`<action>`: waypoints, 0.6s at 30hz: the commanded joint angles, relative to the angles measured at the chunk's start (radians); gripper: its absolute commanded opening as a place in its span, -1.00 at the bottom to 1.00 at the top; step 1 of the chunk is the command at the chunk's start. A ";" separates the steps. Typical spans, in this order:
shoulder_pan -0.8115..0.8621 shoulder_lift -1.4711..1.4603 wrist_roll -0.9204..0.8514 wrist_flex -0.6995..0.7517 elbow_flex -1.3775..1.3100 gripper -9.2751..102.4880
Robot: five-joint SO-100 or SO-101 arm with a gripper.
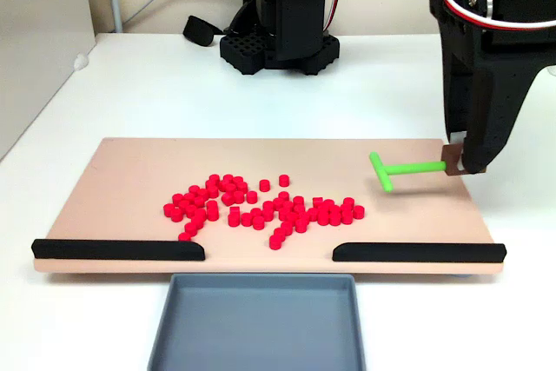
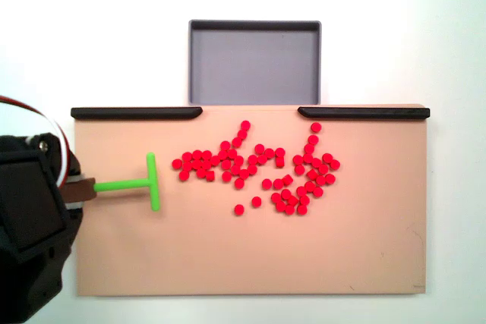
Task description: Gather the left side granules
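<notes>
In a fixed view from above, the end effector is seen at the left, clamped on the green T-shaped pusher. Red granules are scattered mid-board, right of the pusher.

A flat tan rectangular board lies on the white bench. The small red cylindrical plastic granules lie scattered on the board's middle. In a fixed view the green T-shaped plastic pusher lies left of them, its stem at the black gripper over the board's left edge. Two black strips sit along the board's edge nearest the shallow grey rectangular tray, which lies just beside the gap between them.
</notes>
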 commanded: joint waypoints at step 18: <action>0.026 -0.109 -0.015 0.006 -0.121 -0.84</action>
